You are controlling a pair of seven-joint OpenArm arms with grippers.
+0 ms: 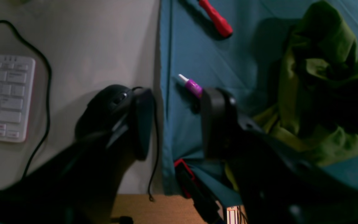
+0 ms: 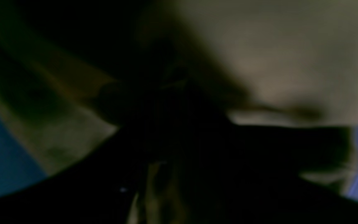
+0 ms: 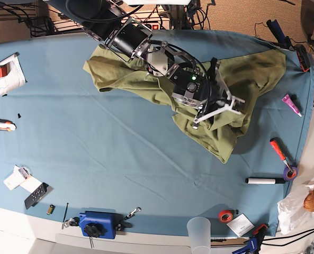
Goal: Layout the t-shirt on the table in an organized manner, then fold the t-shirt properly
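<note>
The t-shirt is seen crumpled at two o'clock on the table. The right gripper is pressed into it, its grip not discernible. The left gripper is held parted, empty.

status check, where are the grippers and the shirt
Right gripper down on the t-shirt, grip unclear. Left gripper open, empty, at the table edge. Shirt bunched. Purple tube, red screwdriver nearby.

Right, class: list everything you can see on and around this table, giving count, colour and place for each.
t-shirt: one, olive green, crumpled, far middle of table
table: one, teal cloth
screwdriver: one, red handle, right edge
tube: one, purple, right edge
marker: one, white, near right
tape roll: one, red, near edge
cup: one, clear, near edge
clamp: one, blue, near edge
keyboard: one, white, beside table
right gripper: over the shirt
left gripper: open, at table's corner
</note>
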